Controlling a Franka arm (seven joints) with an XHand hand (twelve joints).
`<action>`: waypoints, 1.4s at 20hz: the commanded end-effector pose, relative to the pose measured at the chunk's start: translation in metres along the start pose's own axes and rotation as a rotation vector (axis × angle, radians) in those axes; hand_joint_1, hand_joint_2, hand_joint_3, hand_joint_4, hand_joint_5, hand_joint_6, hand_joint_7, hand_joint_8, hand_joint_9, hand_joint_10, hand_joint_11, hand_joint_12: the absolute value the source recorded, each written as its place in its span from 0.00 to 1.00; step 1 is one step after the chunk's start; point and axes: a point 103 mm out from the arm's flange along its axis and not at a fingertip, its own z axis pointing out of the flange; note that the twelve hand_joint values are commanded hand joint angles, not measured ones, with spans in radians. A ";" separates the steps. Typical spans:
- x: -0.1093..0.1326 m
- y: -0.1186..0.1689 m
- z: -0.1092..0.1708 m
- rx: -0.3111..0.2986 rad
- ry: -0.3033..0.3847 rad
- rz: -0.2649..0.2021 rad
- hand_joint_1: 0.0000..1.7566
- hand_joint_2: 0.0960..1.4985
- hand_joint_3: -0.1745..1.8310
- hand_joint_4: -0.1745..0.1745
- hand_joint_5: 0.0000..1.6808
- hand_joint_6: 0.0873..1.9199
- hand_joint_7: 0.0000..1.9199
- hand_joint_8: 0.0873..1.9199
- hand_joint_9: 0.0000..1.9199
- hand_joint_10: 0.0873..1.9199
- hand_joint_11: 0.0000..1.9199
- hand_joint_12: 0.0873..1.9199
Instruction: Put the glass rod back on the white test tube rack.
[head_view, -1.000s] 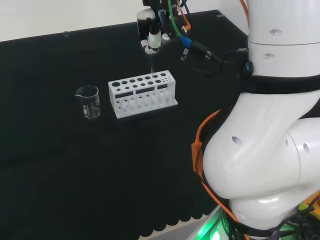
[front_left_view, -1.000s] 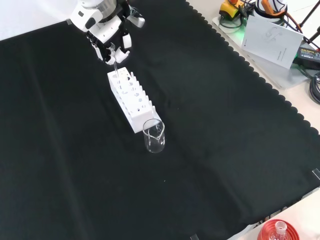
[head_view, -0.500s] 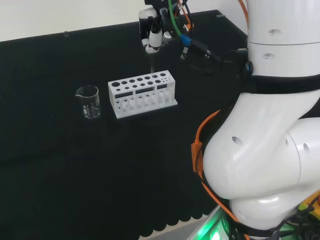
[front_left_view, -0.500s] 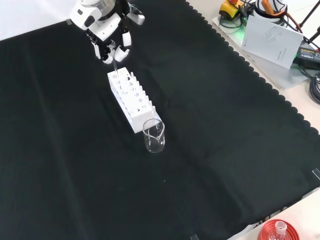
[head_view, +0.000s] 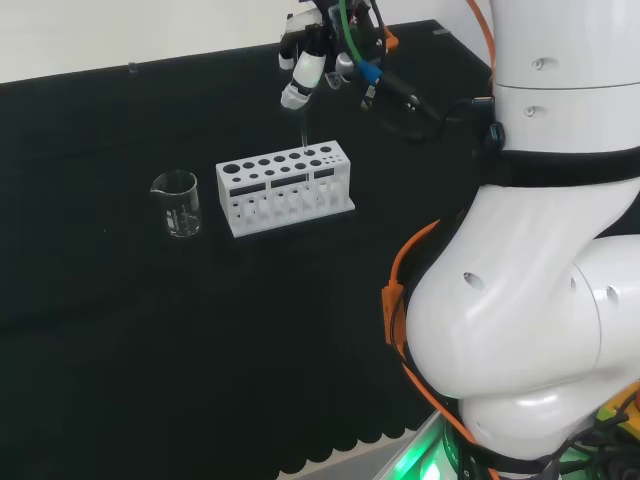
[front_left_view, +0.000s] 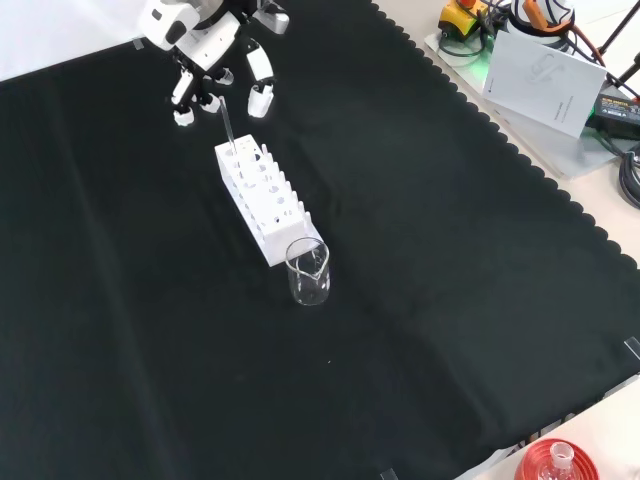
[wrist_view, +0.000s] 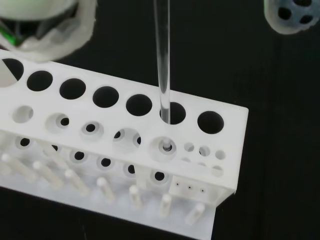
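We see the glass rod (wrist_view: 162, 60) standing upright in a hole near one end of the white test tube rack (front_left_view: 262, 198); in the front view our robot hand (front_left_view: 215, 50), fingers spread and empty, hovers at its 12 o'clock.

Looking over the arm from behind in head view. Facing down from the front. Sitting close above the white test tube rack (wrist_view: 125, 145) in wrist view, shared by all.
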 end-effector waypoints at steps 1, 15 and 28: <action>-0.005 -0.006 -0.006 0.010 -0.002 0.023 0.45 0.23 0.44 0.07 0.17 0.36 0.54 0.31 0.94 0.00 0.92 0.20; -0.008 -0.050 -0.053 -0.067 0.003 0.104 0.34 0.30 0.37 0.18 0.22 0.32 0.47 0.31 0.73 0.00 0.57 0.52; 0.004 -0.103 -0.065 -0.129 0.035 0.130 0.35 0.34 0.35 0.17 0.25 0.33 0.44 0.33 0.66 0.00 0.43 0.63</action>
